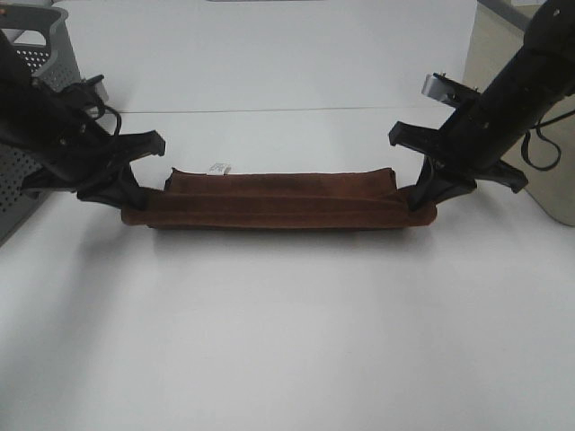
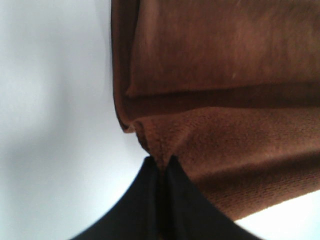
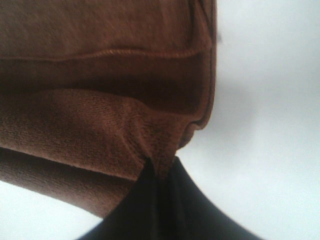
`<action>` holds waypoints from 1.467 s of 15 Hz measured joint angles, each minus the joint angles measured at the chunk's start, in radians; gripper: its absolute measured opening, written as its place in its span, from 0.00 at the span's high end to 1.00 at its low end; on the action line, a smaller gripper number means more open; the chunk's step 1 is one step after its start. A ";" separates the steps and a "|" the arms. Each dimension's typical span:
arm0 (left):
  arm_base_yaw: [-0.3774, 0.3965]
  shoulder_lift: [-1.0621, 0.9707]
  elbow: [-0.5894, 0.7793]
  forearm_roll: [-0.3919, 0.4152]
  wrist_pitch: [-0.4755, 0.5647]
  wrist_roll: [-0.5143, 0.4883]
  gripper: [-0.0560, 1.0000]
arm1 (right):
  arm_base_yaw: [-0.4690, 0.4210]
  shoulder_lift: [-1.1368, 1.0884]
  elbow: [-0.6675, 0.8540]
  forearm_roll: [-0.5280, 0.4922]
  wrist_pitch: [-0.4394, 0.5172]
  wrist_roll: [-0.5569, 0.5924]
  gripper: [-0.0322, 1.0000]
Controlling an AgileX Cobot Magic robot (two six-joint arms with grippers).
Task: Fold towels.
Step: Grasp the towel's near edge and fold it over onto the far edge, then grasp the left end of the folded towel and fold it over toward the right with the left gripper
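Observation:
The reddish-brown towel (image 1: 280, 201) lies on the white table as a long narrow band folded lengthwise, with its small white tag (image 1: 218, 167) at the far left edge. My left gripper (image 1: 133, 199) is shut on the towel's near left corner, and the left wrist view shows the cloth (image 2: 225, 75) pinched between the black fingers (image 2: 145, 195). My right gripper (image 1: 422, 201) is shut on the near right corner, and the right wrist view shows the cloth (image 3: 100, 75) pinched between its fingers (image 3: 185, 200). The near layer is held slightly raised between both grippers.
A grey perforated basket (image 1: 27, 99) stands at the far left behind my left arm. A beige surface (image 1: 503, 81) lies past the table's right edge. White table (image 1: 287, 341) stretches in front of the towel.

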 joint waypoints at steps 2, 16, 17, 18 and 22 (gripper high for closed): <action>0.000 0.038 -0.081 0.004 -0.053 -0.033 0.94 | -0.001 0.054 -0.133 -0.004 -0.002 0.000 0.97; 0.000 0.291 -0.280 0.065 -0.145 -0.062 0.19 | -0.003 0.215 -0.239 -0.023 -0.133 -0.011 0.11; 0.000 0.292 -0.280 0.066 -0.145 -0.062 0.21 | -0.003 0.212 -0.239 -0.024 -0.126 -0.011 0.11; 0.000 0.296 -0.280 0.064 -0.146 -0.061 0.22 | -0.003 0.212 -0.239 -0.028 -0.124 -0.011 0.11; 0.000 0.313 -0.283 0.024 -0.146 -0.043 0.30 | -0.003 0.212 -0.239 -0.029 -0.124 -0.011 0.11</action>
